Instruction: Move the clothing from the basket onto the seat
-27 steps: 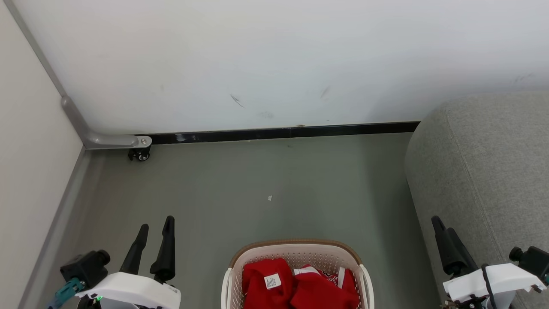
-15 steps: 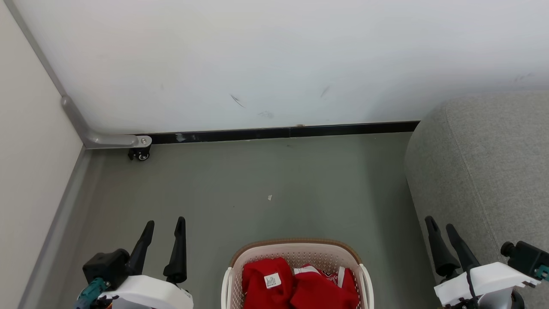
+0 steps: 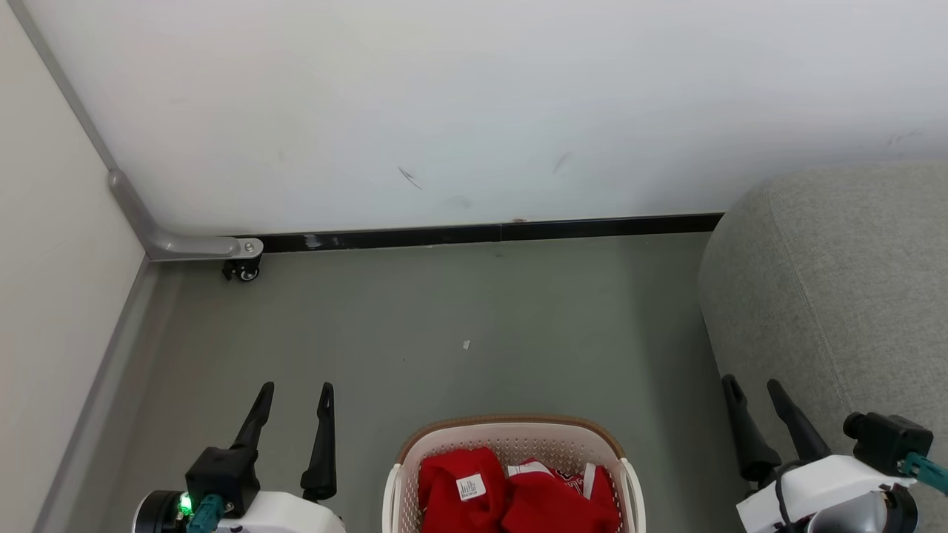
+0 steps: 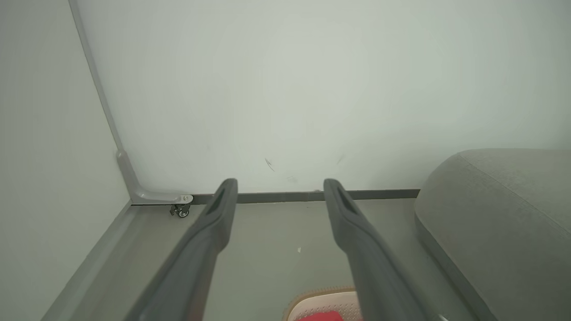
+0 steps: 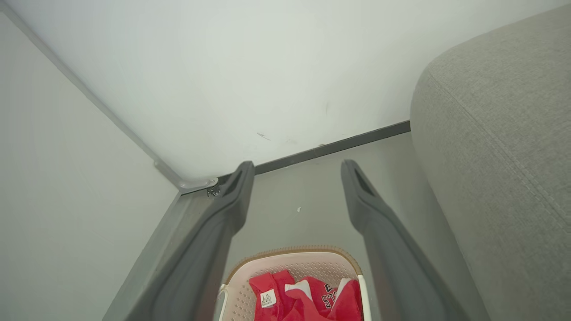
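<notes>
The left gripper point(image 3: 296, 389) and right gripper point(image 3: 752, 382) have edged toward the basket point(image 3: 511, 423), both spread wide and empty; clothing point(image 3: 533, 500) lies inside.

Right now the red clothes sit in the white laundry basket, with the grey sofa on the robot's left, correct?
No: the head view shows the grey sofa on the robot's right. The red clothes do sit in the white laundry basket.

Bare floor point(image 3: 459, 311) is lying open beyond the basket point(image 3: 511, 443) and along both its sides. The sofa point(image 3: 837, 296) is crowding the basket's right, while a back wall point(image 3: 474, 111) is closing the far end and a side wall point(image 3: 52, 296) is bounding its left.
</notes>
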Robot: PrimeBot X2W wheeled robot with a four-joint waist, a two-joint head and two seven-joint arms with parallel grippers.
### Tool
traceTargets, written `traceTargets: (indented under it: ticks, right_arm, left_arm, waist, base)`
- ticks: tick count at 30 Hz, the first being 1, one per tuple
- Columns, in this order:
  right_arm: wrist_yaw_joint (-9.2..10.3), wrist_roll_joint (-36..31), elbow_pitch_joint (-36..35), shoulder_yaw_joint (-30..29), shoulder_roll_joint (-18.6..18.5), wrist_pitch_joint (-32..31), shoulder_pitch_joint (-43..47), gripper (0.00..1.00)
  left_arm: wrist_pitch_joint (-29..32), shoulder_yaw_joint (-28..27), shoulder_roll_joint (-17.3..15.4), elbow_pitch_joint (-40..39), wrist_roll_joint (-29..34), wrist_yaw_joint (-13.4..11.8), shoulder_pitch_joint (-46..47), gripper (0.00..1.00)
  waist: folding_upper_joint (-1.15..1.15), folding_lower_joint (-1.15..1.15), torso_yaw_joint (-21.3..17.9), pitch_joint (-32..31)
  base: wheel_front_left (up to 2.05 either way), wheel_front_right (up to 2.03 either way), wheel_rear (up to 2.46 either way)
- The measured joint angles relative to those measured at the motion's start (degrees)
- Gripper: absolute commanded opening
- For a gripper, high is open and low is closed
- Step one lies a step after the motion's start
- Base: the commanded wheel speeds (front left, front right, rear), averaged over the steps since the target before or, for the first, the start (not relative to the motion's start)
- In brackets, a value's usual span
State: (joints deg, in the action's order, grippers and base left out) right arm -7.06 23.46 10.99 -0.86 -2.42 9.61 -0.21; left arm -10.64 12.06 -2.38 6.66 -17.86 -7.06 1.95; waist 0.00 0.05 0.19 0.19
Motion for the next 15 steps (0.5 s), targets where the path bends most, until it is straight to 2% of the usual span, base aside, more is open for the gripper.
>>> traceTargets:
  ticks: [15]
  right_arm:
    - [-0.01,-12.3,-0.9,1.2,0.1,2.0,0.1,1.0]
  left_arm:
    - [-3.1,1.4,-0.1,0.2,10.7,-4.3,-0.4,1.0]
  waist:
    - [0.0,-0.01,0.0,-0.5]
  base:
    - [0.0,0.0,0.0]
